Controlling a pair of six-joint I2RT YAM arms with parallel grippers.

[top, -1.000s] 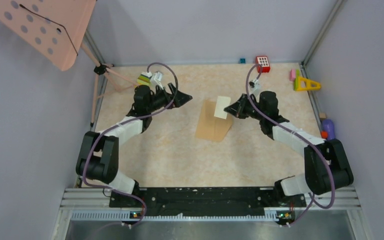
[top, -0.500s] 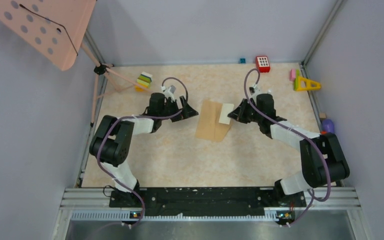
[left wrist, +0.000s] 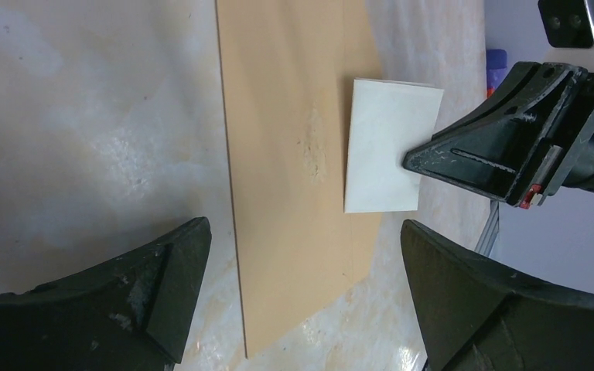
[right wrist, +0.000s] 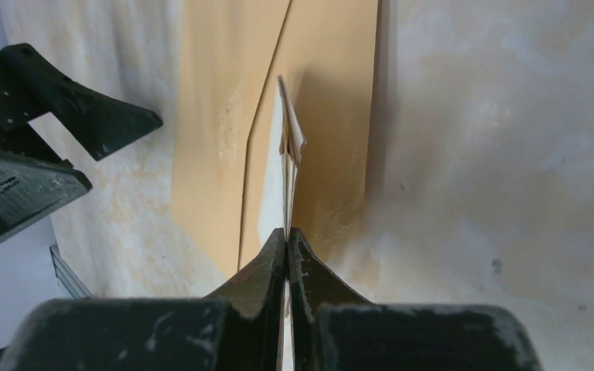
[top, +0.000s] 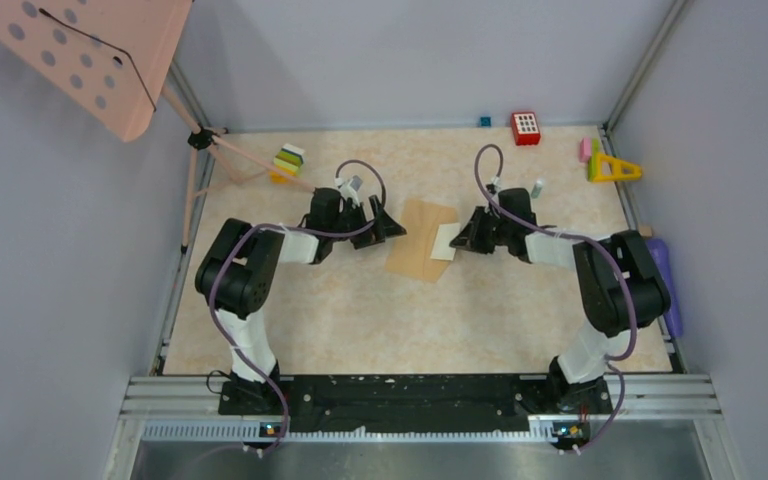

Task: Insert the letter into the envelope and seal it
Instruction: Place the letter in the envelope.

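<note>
The tan envelope (top: 415, 243) lies flat on the marbled table, also seen in the left wrist view (left wrist: 294, 154) and the right wrist view (right wrist: 340, 93). The pale folded letter (top: 444, 241) rests low over the envelope's right part, pinched edge-on (right wrist: 286, 170) by my right gripper (right wrist: 288, 232), which is shut on it. From the left wrist view the letter (left wrist: 390, 147) sits on the envelope with the right gripper (left wrist: 425, 160) at its side. My left gripper (left wrist: 303, 228) stands wide open at the envelope's left edge (top: 388, 222), holding nothing.
A pink perforated stand (top: 90, 60) leans over the back left corner. Coloured blocks (top: 288, 160) sit behind the left arm. A red block (top: 526, 127), a yellow triangle (top: 613, 168) and a purple object (top: 662, 265) line the back right and right wall.
Both arms have swung nearer and lower. The right gripper has brought the letter down onto the envelope; the open left gripper has moved right to the envelope's left edge.
</note>
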